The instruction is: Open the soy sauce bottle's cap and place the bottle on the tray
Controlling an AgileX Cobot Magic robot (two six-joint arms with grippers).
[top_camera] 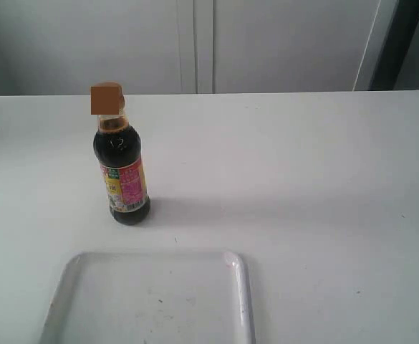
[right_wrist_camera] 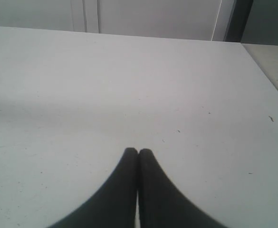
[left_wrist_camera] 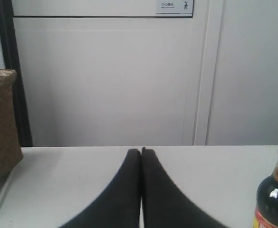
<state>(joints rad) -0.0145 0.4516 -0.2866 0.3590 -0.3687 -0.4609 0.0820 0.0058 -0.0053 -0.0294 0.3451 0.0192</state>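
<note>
Left gripper [left_wrist_camera: 141, 151] and right gripper [right_wrist_camera: 138, 151] each have jaws pressed together, holding nothing. The soy sauce bottle [top_camera: 122, 172] stands upright on the table [top_camera: 302, 179], beyond the tray [top_camera: 246, 294]. Its cap [top_camera: 107, 99], though blurred, looks unopened, so both steps seem left to do.

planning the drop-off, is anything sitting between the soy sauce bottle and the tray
Nothing visible does. Only a bare strip of table separates the soy sauce bottle from the tray, which lies nearer the camera.
</note>
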